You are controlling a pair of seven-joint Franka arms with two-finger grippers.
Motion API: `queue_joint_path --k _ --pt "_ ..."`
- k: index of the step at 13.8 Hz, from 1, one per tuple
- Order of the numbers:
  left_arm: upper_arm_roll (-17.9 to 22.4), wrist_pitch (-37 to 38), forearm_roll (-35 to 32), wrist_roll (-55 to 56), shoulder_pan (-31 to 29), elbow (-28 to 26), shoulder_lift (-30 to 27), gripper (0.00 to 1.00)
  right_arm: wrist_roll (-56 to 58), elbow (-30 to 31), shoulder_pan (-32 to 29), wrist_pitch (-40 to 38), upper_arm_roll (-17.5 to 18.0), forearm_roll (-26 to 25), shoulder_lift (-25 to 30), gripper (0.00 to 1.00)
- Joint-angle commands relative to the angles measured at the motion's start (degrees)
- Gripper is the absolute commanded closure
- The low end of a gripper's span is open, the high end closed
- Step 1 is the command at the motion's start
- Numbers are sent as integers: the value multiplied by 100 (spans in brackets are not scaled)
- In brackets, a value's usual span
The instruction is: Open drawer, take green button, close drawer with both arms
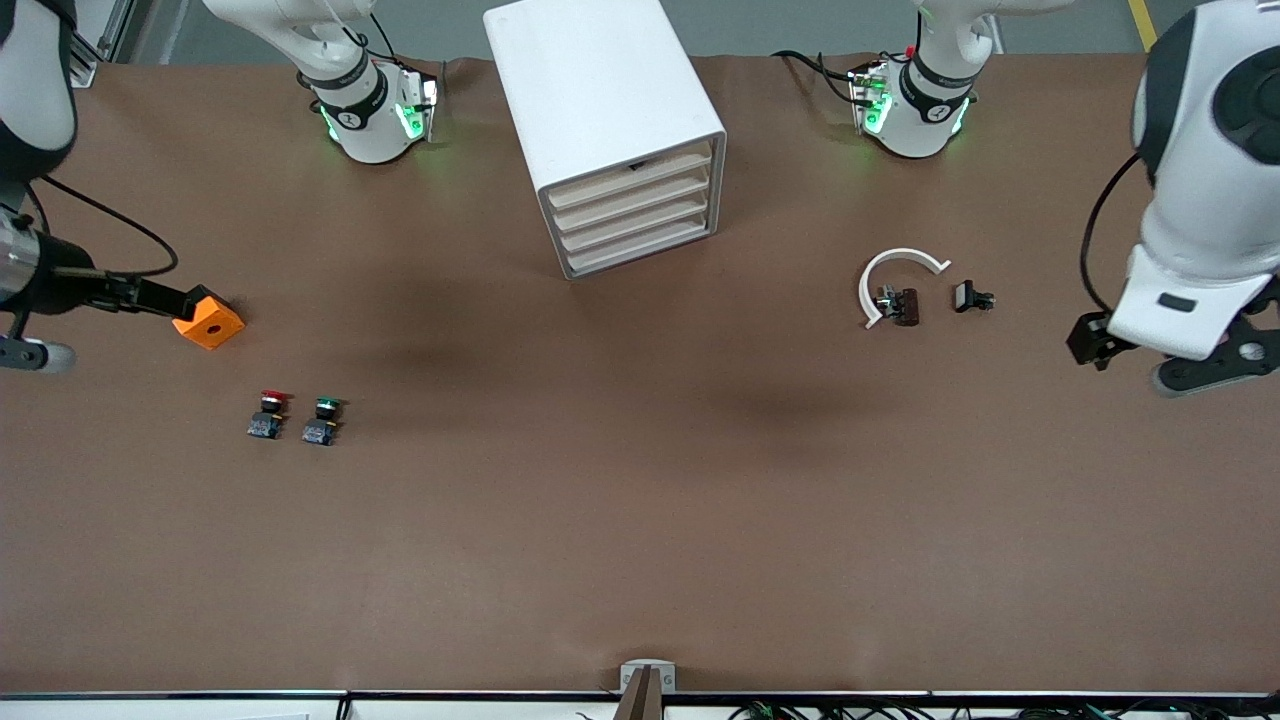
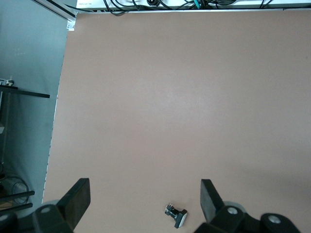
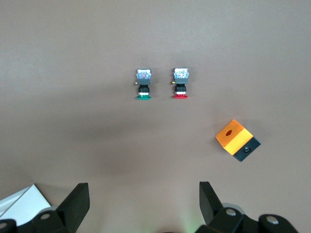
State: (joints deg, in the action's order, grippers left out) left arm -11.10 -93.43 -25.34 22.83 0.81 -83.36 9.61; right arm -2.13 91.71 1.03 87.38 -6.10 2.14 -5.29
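Bench (image 1: 640, 520) surface is brown. Nearest the front camera among the items, toward the right arm's end, lie two small push buttons side by side. The button (image 1: 322, 421) (image 3: 143, 83) has a round green cap on a black neck and a bluish-black block body, lying on its side with the cap pointing away from the front camera. Just beside it, closer to the right arm's end, lies the red-capped button (image 1: 267, 415) (image 3: 180, 82), same build, not touching.

Farther from the camera sits an orange box (image 1: 209, 318) (image 3: 237, 140) with a round hole in one face and a black end. Toward the left arm's end lie a white curved piece (image 1: 893, 276), a dark small part (image 1: 902, 305) touching it, and a black clip-like part (image 1: 971, 296) (image 2: 177, 215) just beside.

Farthest stands the white drawer cabinet (image 1: 605, 125), four drawers (image 1: 634, 217), all closed; contents hidden.

Right claw (image 3: 141, 206) hangs over the bench beside the orange box, fingers spread wide, holding nothing. Left claw (image 2: 143, 204) hangs over the bench's left-arm end, fingers likewise wide apart, empty.
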Motion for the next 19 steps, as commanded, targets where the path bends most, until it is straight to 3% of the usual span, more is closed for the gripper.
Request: queue_joint_path --k 1,3,8,14,19 --pt "-50 44 623 -602 -457 -146 -414 0 213 40 -94 -151 92 -99 177 0" --pt "-32 44 1169 -1016 -756 -224 -643 0 274 48 -94 -195 101 -161 195 0" --pt "328 44 1979 -1332 -767 -821 -1311 0 442 4 -76 -204 118 -355 177 0" --pt "433 53 2419 -1853 -749 -1736 -2094 0 398 -716 -112 -485 109 -381 46 0" --pt "398 123 2446 -1853 -608 -1790 -2191 0 380 -954 -164 -1117 92 -84 115 0"
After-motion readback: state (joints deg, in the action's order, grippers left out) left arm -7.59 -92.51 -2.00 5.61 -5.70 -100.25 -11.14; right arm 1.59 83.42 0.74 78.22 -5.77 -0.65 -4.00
